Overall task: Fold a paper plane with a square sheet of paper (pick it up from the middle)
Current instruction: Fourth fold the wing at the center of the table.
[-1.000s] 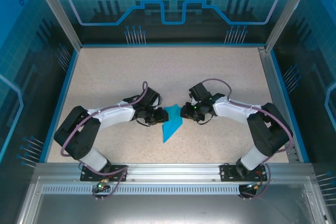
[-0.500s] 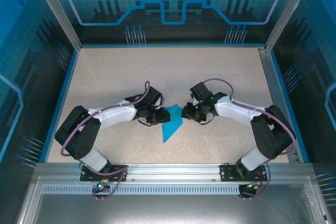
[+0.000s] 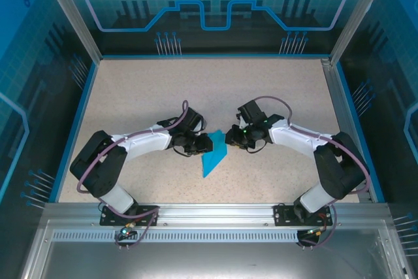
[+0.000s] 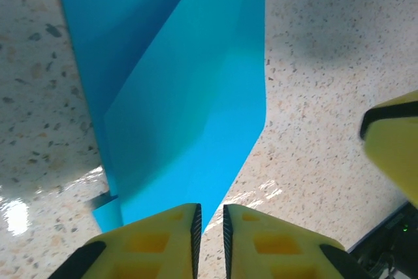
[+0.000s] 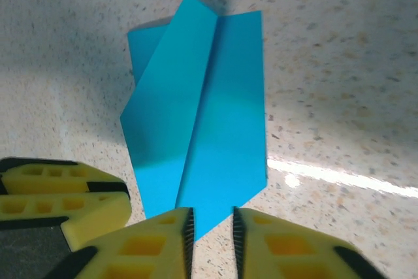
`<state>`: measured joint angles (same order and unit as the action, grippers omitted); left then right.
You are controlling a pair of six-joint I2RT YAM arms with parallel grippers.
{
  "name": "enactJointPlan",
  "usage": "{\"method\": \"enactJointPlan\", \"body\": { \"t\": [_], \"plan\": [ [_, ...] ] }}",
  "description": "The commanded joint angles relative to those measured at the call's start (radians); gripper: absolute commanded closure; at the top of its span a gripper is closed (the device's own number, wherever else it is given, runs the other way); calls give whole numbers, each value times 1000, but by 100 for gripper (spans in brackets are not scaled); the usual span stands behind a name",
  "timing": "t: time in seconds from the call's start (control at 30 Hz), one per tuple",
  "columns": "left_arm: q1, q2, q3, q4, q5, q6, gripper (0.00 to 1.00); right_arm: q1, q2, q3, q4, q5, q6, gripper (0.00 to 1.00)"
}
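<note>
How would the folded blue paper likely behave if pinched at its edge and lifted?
Probably light and floppy: the paper plane looks like thin sheet. Its layered folds may stiffen it lengthwise. It likely slides easily on the glossy table.

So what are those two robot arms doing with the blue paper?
They are making a paper plane. The folded blue paper lies in the middle of the table, already creased into a pointed shape. The left arm's fingers and the right arm's fingers reach it from opposite sides, each pair standing nearly together with a paper edge at the gap. Whether they are pinching it yet is hard to tell.
</note>
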<state>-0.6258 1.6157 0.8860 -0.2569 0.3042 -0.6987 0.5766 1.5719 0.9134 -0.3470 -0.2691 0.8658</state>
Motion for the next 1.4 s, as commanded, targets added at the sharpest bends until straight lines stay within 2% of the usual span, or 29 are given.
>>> {"method": "enactJointPlan", "body": {
  "t": [0.0, 0.07, 0.2, 0.33, 0.47, 0.83, 1.13, 1.37],
  "plan": [
    [-6, 37, 7, 36, 36, -17, 82, 20, 62, 20, 98, -82, -12, 84],
    [-6, 60, 20, 29, 35, -13, 83, 30, 116, 57, 126, -124, -16, 89],
    [-6, 102, 48, -16, 4, 0, 87, 36, 212, 123, 149, -116, -3, 94],
    [-5, 112, 34, -6, -9, 8, 87, 35, 286, 174, 197, -136, 5, 95],
    [-6, 141, 31, -5, -7, 15, 88, 33, 337, 190, 178, -89, 2, 95],
    [-6, 170, -24, 8, -20, 24, 90, -8, 352, 109, 253, -43, 10, 93],
    [-5, 179, -38, 23, -14, 31, 91, -96, 376, 104, 297, -72, -4, 92],
    [-6, 167, -29, -3, -18, 36, 91, -116, 357, 136, 272, -98, -48, 90]
  ]
}}
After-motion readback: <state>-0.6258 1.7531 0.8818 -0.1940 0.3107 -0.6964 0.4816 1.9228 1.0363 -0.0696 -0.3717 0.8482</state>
